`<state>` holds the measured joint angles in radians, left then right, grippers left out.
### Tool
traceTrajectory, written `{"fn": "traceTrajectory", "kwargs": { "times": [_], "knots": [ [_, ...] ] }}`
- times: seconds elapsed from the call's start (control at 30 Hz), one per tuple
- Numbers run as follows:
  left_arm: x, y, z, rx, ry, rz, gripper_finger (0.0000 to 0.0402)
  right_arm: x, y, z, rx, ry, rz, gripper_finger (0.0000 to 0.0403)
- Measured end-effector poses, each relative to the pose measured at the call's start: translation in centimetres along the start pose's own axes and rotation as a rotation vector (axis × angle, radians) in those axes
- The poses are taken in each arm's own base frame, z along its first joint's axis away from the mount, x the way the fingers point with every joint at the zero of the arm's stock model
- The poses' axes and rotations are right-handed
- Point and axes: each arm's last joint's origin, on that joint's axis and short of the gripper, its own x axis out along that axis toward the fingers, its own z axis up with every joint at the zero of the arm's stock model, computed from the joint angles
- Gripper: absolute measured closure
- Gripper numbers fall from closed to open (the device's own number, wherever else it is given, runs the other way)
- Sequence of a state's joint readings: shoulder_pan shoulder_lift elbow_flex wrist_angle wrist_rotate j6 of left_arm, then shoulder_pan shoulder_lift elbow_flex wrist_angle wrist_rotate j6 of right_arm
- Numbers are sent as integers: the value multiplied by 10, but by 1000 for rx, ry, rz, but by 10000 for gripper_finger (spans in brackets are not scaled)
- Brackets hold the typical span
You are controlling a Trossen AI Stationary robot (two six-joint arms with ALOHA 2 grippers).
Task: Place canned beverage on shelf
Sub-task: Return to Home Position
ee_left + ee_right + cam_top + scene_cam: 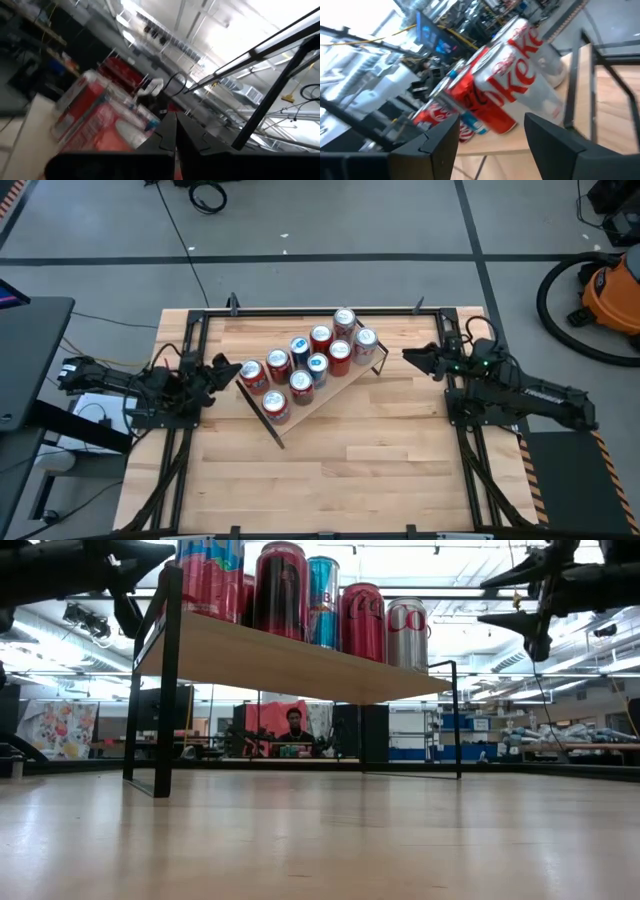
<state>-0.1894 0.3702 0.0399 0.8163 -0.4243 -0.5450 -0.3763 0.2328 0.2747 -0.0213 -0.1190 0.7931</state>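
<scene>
Reading as done bar homing: cans (317, 364) all up on shelf (300, 665), none loose on counter (350, 470); left fingers (167, 135) pressed together, right fingers (435, 137) spread, both empty beside shelf.

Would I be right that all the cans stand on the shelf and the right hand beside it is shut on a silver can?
Not quite: the right hand is open and empty, as the right wrist view shows. The cans do all stand on the shelf; the left hand waits opposite.
</scene>
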Motion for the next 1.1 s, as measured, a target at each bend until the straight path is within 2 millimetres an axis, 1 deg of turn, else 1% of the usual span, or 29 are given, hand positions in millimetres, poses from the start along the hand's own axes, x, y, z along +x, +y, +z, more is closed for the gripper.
{"fn": "traceTrajectory", "kwargs": {
  "times": [0.2,0.37,0.57,0.8,0.93,1.03,1.1],
  "knots": [
    [0,4,-9,-112,89,49,395,-6,-7,-11,-10,35,63,187],
    [-2,1,-9,-144,76,38,395,-8,-17,-22,25,64,90,204],
    [-4,-4,-11,-179,101,0,395,-12,-16,-24,43,69,137,209],
    [-8,-14,-11,-164,134,-101,395,-12,-17,-22,42,20,108,210],
    [-10,-16,-15,-137,177,-121,395,-12,-19,-20,89,-59,35,210],
    [-13,-17,-21,-123,235,-112,397,-12,-20,-19,185,-91,12,210],
    [-16,-18,-25,-123,290,-137,398,-12,-20,-19,257,-91,16,210]
  ]
}}
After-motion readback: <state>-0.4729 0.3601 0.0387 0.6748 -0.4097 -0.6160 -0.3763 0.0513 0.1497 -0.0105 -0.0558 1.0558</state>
